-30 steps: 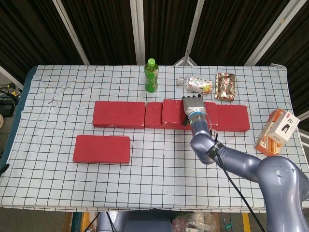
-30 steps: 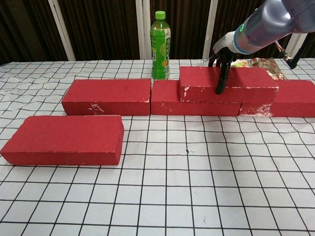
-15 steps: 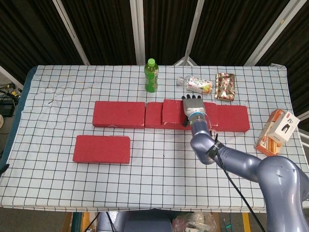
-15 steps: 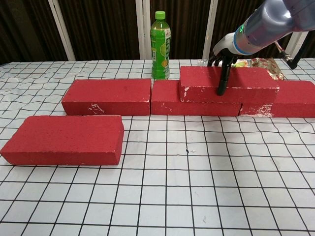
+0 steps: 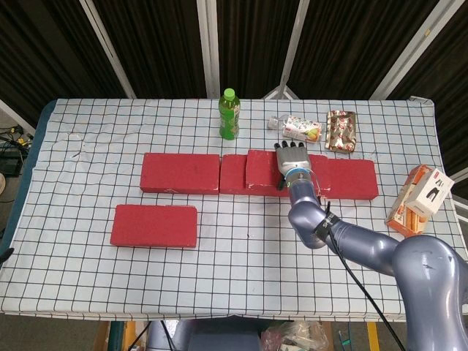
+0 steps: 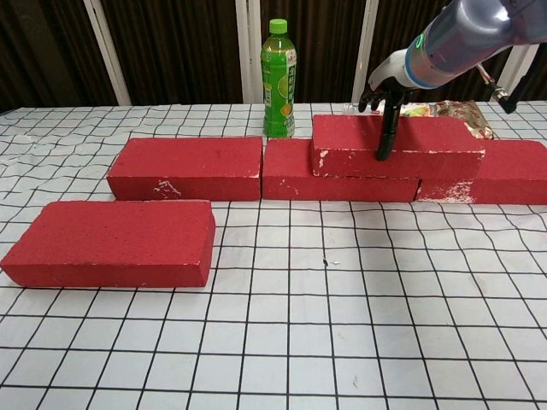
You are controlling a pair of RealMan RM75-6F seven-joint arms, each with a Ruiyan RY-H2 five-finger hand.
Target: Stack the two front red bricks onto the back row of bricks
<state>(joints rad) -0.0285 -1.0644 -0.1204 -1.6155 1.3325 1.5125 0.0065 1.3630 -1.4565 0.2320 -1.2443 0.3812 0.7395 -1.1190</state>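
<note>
Right hand (image 6: 386, 96) sits over the stacked brick (image 6: 395, 145), fingers apart and pointing down; one dark finger lies against the brick's front face, the others go over its top toward the back edge. Whether it truly grips the brick cannot be told from either view. Left hand is out of the chest view; only a dark fingertip shows at the head view's left edge.

Stacked brick rests on the back row, bridging the middle back brick (image 6: 295, 175) and the right back brick (image 6: 504, 175). Left back brick (image 5: 180, 172) carries nothing on top.

Front brick (image 5: 154, 225) lies flat on the checked counter (image 5: 241, 263), near the robot's side and well apart from the back row.

Behind the row: green bottle (image 5: 229, 115), upright. A clear bottle on its side and a snack packet lie further right; an orange box (image 5: 420, 198) is at the right edge.
</note>
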